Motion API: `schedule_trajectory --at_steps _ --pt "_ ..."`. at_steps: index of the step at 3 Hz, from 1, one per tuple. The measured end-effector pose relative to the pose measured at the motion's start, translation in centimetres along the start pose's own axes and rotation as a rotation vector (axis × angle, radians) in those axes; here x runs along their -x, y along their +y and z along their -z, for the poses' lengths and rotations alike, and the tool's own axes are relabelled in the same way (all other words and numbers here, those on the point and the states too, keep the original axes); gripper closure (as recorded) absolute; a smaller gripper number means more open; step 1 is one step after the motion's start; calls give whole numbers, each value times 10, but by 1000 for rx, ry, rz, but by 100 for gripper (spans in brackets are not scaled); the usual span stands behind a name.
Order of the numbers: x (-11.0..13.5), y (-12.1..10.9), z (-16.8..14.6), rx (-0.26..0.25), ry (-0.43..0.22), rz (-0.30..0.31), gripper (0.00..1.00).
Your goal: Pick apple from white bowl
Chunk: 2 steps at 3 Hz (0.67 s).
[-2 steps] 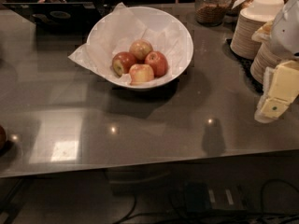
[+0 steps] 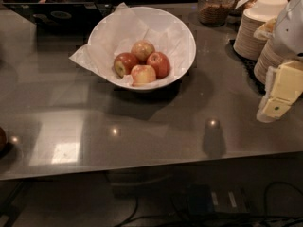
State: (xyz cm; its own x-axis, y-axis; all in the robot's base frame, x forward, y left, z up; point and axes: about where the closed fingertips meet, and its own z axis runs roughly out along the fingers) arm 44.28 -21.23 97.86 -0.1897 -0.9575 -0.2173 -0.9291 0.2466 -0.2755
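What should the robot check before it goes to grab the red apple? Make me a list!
1. Red apple in sight inside the white bowl: ok.
2. Apple's top uncovered: ok.
3. Room around it: not ok, a paler apple sits right against it.
4. Gripper above the bowl: not ok, it is far right, by the plate stacks.
5. Bowl upright on the table: ok.

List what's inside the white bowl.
Four apples on crumpled white paper: the bright red apple at right, two paler apples, a darker apple left. Paper hides the white bowl's floor. The gripper hangs far right, outside it.
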Motion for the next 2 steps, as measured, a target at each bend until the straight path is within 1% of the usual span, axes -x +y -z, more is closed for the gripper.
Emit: schedule_trajectory --at_steps 1,2 --pt "20 -17 -8 -55 -46 90 0" --pt "50 -45 -18 -98 -99 188 0"
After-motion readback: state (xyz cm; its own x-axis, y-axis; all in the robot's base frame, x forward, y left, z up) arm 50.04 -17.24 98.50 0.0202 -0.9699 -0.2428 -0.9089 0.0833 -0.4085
